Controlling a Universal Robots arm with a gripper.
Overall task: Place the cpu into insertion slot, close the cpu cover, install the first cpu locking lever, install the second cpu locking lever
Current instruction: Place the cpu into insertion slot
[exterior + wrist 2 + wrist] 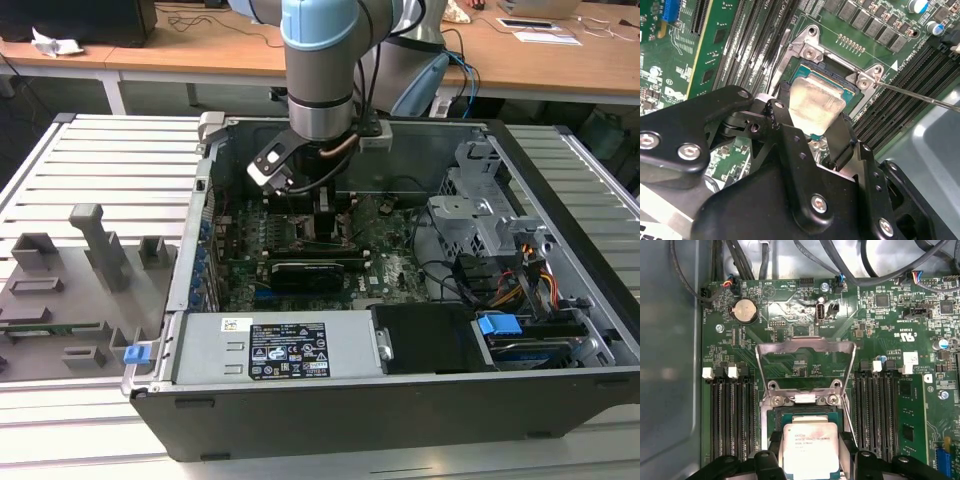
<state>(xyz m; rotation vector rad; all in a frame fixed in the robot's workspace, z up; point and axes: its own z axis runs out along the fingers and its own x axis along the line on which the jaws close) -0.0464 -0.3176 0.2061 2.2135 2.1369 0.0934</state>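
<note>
Black gripper (813, 125) has its fingers (844, 141) clamped on the cpu (815, 102), a small flat square chip w/ dull silver-grey metal top, right at the insertion slot (769, 416); can't tell if it's seated. The cpu cover (805, 342), a thin metal rectangular frame w/ open centre, is swung back off the slot, hinge edge just beside the chip. All inside the open black PC case (400, 400), toward its far wall.

Dull silver-grey cpu (810, 450), black gripper (812, 127), green motherboard (800, 325) — and a pale-blue-and-grey arm (320, 40).
</note>
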